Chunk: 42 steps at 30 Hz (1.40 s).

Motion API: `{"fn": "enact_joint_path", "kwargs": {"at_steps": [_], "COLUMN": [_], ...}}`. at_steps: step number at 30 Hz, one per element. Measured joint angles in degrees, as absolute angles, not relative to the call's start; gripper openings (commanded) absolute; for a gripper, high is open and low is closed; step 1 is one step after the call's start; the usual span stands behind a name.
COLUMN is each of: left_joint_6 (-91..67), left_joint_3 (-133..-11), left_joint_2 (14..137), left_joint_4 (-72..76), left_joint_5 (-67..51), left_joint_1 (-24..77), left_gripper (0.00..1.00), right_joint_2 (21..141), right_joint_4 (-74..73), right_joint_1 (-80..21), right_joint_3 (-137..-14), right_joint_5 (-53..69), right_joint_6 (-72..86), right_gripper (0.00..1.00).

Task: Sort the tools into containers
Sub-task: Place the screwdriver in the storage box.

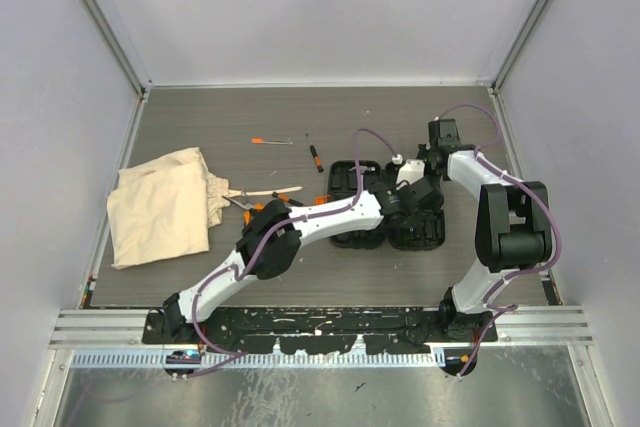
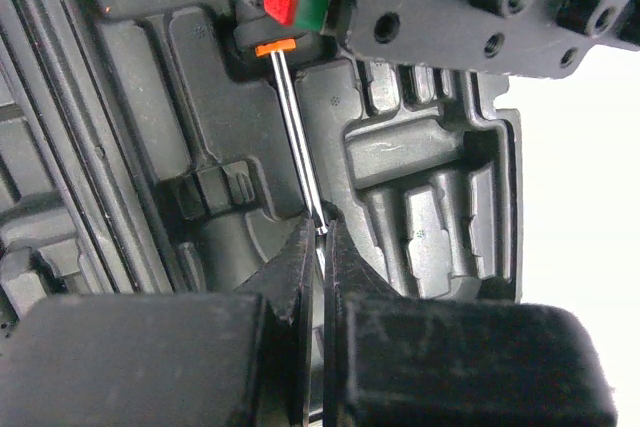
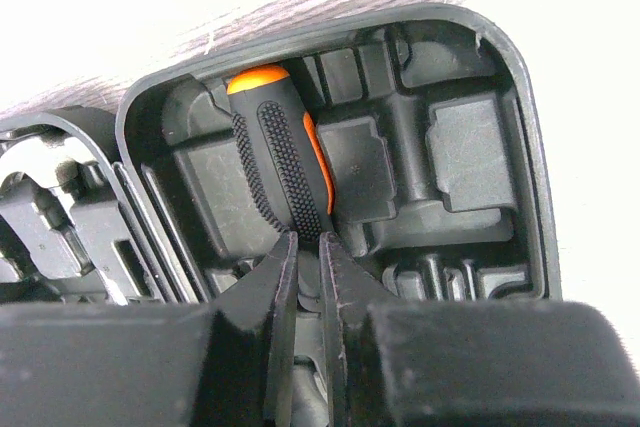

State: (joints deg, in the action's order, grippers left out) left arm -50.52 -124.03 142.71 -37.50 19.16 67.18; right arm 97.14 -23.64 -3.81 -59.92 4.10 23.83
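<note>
The left gripper [image 2: 322, 237] is pinched shut on the thin steel shaft of a screwdriver [image 2: 297, 137], which runs straight ahead of its fingertips to an orange collar. The right gripper [image 3: 305, 247] is narrowed onto the same tool's black-and-orange handle, which reaches ahead of its fingertips inside one half of the open tool case [image 3: 470, 157]. Both grippers meet over that case. Well off to the left gripper's left lies the cloth bag [image 1: 160, 207]. To the left of the case, towards the back, a second screwdriver [image 1: 315, 157] and a thin driver [image 1: 272, 141] lie on the table [image 1: 200, 117].
</note>
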Motion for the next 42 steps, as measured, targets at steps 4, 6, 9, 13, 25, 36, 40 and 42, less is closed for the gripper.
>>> {"fn": "enact_joint_path", "kwargs": {"at_steps": [4, 6, 9, 13, 25, 36, 40, 42], "left_joint_6": [-50.7, -50.9, -51.4, -52.0, -51.8, -47.9, -44.7, -42.7], "left_joint_3": [-124.5, -125.1, -126.7, -129.4, -129.1, -116.5, -113.9, -113.1], "left_joint_2": [143.1, 143.5, 144.4, 145.8, 146.5, 138.7, 136.6, 135.5], "left_joint_4": [-38.1, -38.7, -40.2, -42.6, -42.1, -30.3, -29.4, -30.6], "left_joint_5": [19.3, 19.4, 19.6, 19.4, 17.3, 18.9, 21.8, 23.2], "left_joint_1": [67.3, 67.4, 67.4, 67.4, 66.8, 67.1, 67.2, 67.5], "left_gripper": [0.0, 0.0, 0.0, 0.0, 0.0, 0.08, 0.13, 0.15], "right_joint_2": [97.1, 97.1, 97.2, 97.5, 97.5, 95.4, 94.8, 94.3], "right_joint_4": [-23.3, -23.1, -22.9, -22.3, -20.8, -20.5, -20.8, -21.3], "right_joint_1": [-3.7, -3.7, -3.6, -3.4, -3.3, -4.0, -4.7, -5.0], "right_joint_3": [-59.6, -59.4, -59.3, -58.8, -57.3, -57.3, -57.2, -57.1], "right_joint_5": [4.2, 4.3, 4.5, 4.8, 4.8, 3.6, 3.7, 4.1], "right_joint_6": [24.1, 24.2, 24.4, 24.7, 25.6, 25.1, 25.2, 25.2], "right_gripper": [0.17, 0.17, 0.16, 0.09, 0.08, 0.09, 0.1, 0.11]}}
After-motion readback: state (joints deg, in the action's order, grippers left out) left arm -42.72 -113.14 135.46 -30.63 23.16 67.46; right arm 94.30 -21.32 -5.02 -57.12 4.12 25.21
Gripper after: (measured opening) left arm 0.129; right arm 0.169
